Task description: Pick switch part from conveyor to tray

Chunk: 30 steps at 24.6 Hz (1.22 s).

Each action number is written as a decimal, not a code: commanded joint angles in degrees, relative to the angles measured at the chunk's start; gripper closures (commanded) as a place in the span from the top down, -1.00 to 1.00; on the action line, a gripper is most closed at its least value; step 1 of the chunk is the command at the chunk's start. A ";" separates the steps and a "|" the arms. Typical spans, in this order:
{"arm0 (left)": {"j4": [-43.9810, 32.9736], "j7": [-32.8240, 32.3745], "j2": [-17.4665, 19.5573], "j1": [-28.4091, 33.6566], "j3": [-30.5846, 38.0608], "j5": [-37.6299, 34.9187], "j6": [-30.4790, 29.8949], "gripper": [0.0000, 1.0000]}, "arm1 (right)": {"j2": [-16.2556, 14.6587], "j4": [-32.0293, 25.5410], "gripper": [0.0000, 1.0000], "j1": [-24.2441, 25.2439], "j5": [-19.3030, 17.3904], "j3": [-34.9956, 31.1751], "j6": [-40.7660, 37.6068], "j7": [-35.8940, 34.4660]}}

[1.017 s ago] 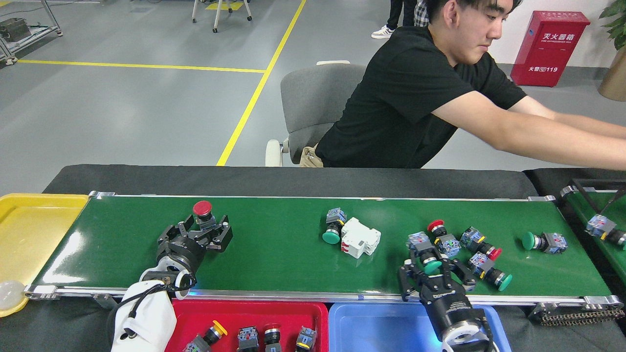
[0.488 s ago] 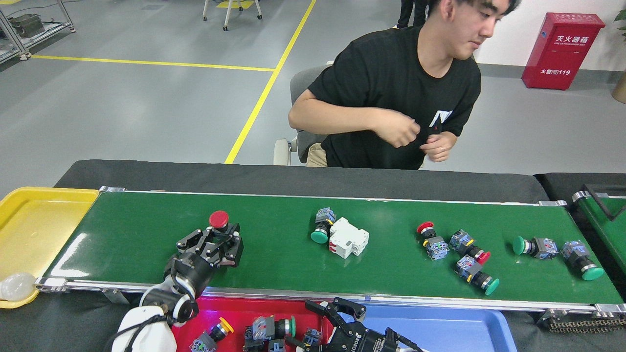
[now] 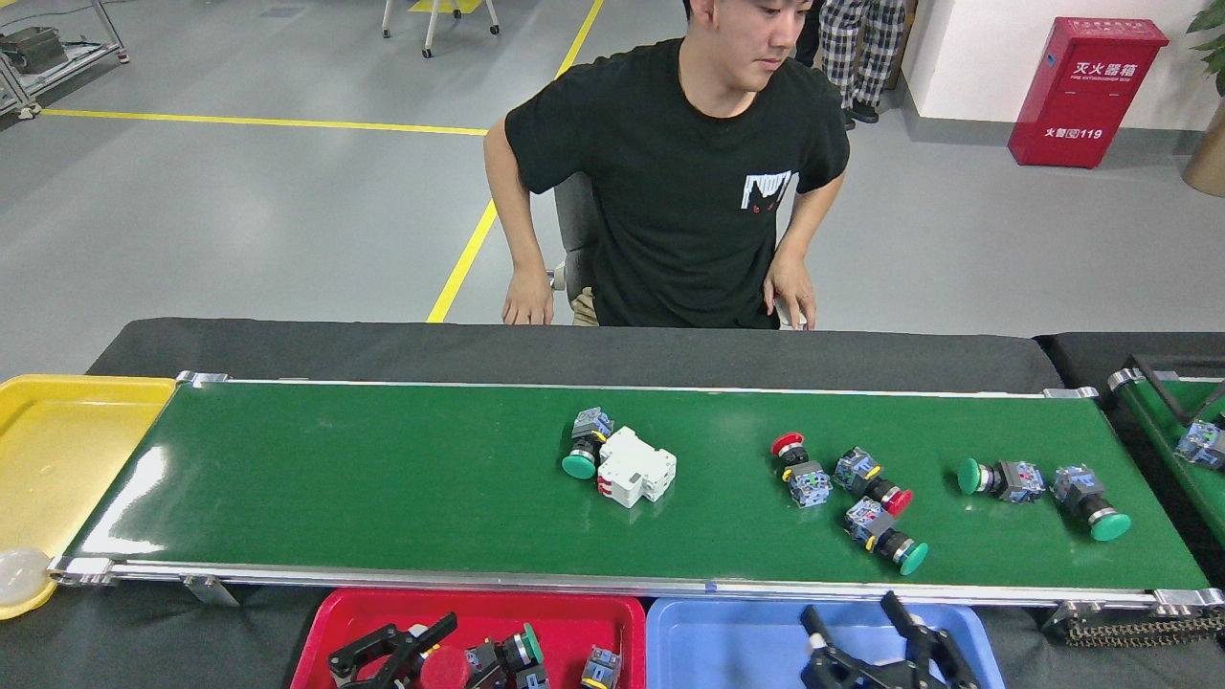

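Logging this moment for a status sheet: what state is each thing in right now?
Left claw: open, over the red tray, red-capped switch at its tips.
Right claw: open, empty, over the blue tray.
Red tray: holds several switches.
Blue tray: no parts visible.
Yellow tray: no switches visible.
Conveyor: carries six switches and a white breaker.
White breaker: lying beside a green-capped switch.

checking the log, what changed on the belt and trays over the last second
The left gripper carried the red-capped switch off the conveyor into the red tray; its jaws now look open beside it. The right gripper, which dropped a green-capped switch in that tray, now hangs open over the blue tray. The white breaker and remaining switches drifted left. The yellow tray stayed put.
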 commanded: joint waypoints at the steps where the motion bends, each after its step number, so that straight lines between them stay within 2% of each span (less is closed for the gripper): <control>1: -0.74 0.71 -0.26 0.02 2.45 0.27 -0.27 1.00 | -0.32 -0.79 0.95 -1.70 3.33 0.90 7.74 -0.45; 4: -0.74 0.71 -0.61 0.02 9.82 1.41 -0.27 1.00 | -0.32 -0.26 0.95 -3.90 7.28 4.06 8.62 3.15; 8: -0.66 0.71 -0.08 -0.16 16.51 4.67 -0.27 1.00 | -1.11 0.71 0.95 -7.33 7.37 9.24 8.62 4.39; 10: -0.57 0.71 -0.34 -0.69 18.71 4.67 -0.27 1.00 | -1.11 1.58 0.95 -8.99 7.46 10.65 8.53 7.20; 12: -0.57 0.71 -0.96 -1.04 19.50 4.40 0.61 1.00 | -1.20 3.08 0.96 -10.84 7.37 10.83 8.35 9.13; 15: -0.39 0.71 -0.87 -0.86 18.44 4.05 7.91 1.00 | -1.20 4.92 0.97 -13.04 7.37 10.91 8.09 11.15; 17: 0.05 0.71 -0.78 -1.13 18.44 4.14 8.08 1.00 | -1.11 6.51 0.97 -14.18 7.37 11.53 8.00 11.77; 22: 1.63 0.71 -0.34 -1.83 17.92 4.05 7.91 1.00 | 0.56 13.89 0.95 -21.21 7.37 12.76 8.18 11.86; 23: 2.24 0.63 -0.34 -2.89 16.51 3.96 8.08 1.00 | 1.00 14.94 0.89 -22.44 7.46 12.76 8.18 11.86; 24: 3.03 0.54 -0.26 -4.29 14.66 3.43 8.52 1.00 | 1.09 15.74 0.67 -23.32 7.63 12.85 8.18 11.86; 27: 5.58 0.54 -0.78 -9.30 10.53 -3.07 11.16 1.00 | 0.56 16.88 -0.49 -24.47 9.22 14.34 8.00 12.12; 28: 7.16 0.54 -1.05 -11.58 9.22 -5.70 12.30 1.00 | 0.47 16.97 -0.70 -24.55 9.22 14.87 7.74 12.38; 30: 10.77 0.63 -1.14 -15.63 6.84 -7.82 14.06 1.00 | 0.30 16.97 -0.92 -24.47 9.13 14.87 5.89 12.47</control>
